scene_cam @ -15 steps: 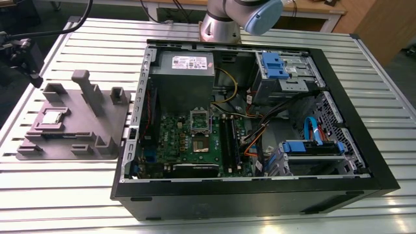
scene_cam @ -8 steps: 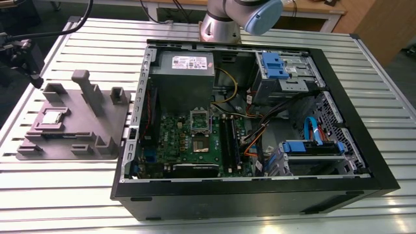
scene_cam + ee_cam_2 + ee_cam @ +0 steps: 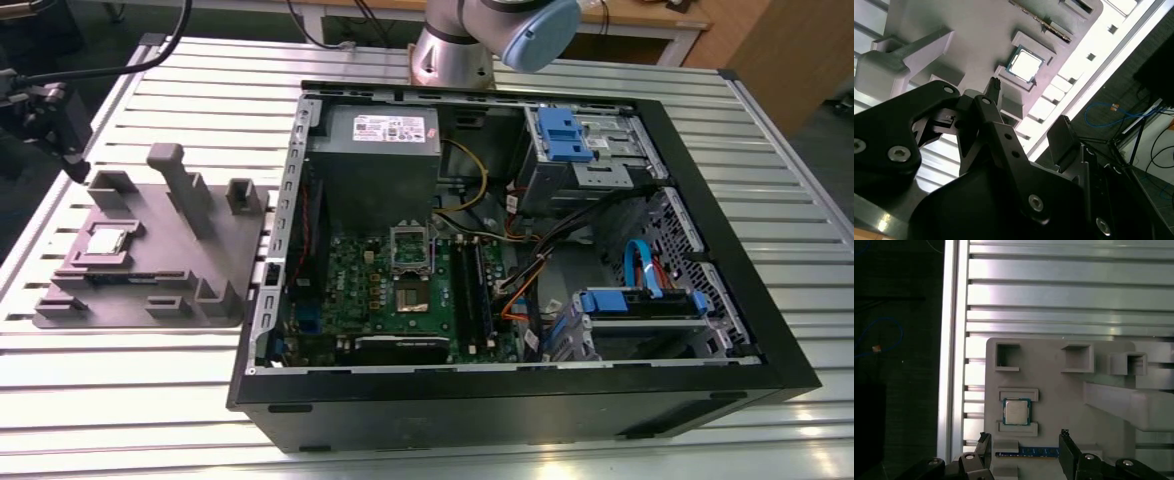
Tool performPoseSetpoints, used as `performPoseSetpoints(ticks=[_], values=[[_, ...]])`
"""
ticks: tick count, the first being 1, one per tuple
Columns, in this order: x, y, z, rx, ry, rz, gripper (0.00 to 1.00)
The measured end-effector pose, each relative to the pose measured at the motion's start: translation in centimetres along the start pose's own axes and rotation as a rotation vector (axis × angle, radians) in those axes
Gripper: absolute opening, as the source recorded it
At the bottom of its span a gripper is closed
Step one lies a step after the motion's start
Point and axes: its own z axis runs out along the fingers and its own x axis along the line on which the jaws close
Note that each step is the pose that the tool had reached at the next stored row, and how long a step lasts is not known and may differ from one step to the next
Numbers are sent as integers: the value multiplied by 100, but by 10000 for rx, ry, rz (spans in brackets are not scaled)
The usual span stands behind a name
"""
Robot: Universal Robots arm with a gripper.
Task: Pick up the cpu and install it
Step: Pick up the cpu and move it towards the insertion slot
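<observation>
- On the exterior view's left, one grey fixture plate [image 3: 200,262] lies on the slatted tabletop [image 3: 120,400]. Its raised stops cradle the single cpu [image 3: 107,242] flat and square, probably for a clean grasp.
- The end effector [image 3: 1024,436] hangs above the plate near the cpu, fingers spread, empty.
- Rightward, one open computer case [image 3: 747,330] lies sideways, presenting its one socket [image 3: 411,290] upward.

This looks like a robotics lab or electronics assembly workshop. The counter [image 3: 134,400] is a silver bed of ribbed aluminium profiles, and below the pincer [image 3: 1024,436] lies a grey moulded plastic fixture plate [image 3: 200,260] with part pockets. Well away from the pincer, an open black metal desktop computer case [image 3: 534,410] bares its green motherboard [image 3: 354,290] near the silver robot arm base [image 3: 447,55].
</observation>
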Motion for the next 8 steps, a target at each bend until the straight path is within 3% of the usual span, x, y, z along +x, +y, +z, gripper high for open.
performPoseSetpoints(ticks=[8], values=[[-8, -17, 122, 1, -3, 20, 65]])
